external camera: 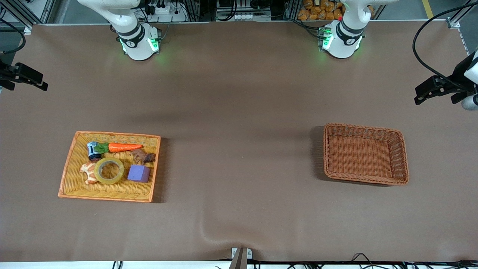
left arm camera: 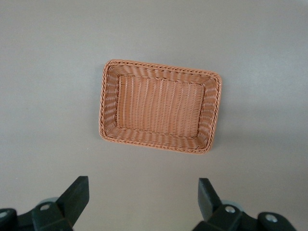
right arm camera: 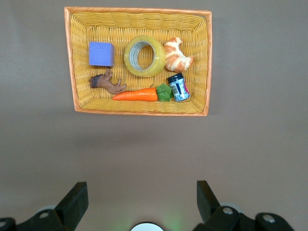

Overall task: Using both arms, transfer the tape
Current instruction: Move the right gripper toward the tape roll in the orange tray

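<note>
The tape (external camera: 98,171) is a yellowish ring lying flat in a yellow wicker tray (external camera: 112,133) toward the right arm's end of the table, between a croissant (external camera: 89,172) and a purple cube (external camera: 139,173). It also shows in the right wrist view (right arm camera: 158,60). My right gripper (right arm camera: 140,199) is open and empty, high over bare table between its base and the tray (right arm camera: 139,10). My left gripper (left arm camera: 143,199) is open and empty, high over bare table beside a brown wicker basket (left arm camera: 159,67). Both grippers show in the front view.
The tray also holds a carrot (external camera: 125,147), a small dark jar (external camera: 93,151) and a brown lump (external camera: 143,157). The brown basket (external camera: 366,129) is empty, toward the left arm's end. My black grippers (external camera: 437,89) stick in at both table ends.
</note>
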Tool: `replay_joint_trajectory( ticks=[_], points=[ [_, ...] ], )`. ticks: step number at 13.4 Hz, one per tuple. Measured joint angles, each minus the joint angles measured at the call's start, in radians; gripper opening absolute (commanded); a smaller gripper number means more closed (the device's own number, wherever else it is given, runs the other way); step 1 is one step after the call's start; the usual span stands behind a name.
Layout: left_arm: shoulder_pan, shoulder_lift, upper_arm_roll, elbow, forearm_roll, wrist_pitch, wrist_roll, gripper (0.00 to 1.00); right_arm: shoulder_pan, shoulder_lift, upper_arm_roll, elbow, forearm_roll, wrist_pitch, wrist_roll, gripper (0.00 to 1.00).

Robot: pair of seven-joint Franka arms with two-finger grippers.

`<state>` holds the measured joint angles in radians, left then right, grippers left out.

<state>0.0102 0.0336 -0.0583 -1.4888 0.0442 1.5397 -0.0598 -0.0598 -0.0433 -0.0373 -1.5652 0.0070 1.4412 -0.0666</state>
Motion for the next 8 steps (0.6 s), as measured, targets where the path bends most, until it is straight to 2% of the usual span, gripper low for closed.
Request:
replay_joint_trajectory(
  ticks=[8],
  points=[
    [-0.002,0.0,-0.002,0.0,0.0,-0.009,0.001,1.0,-0.001,0.001,-0.005,-0.001,0.012,0.037,0.0,1.0]
  ],
)
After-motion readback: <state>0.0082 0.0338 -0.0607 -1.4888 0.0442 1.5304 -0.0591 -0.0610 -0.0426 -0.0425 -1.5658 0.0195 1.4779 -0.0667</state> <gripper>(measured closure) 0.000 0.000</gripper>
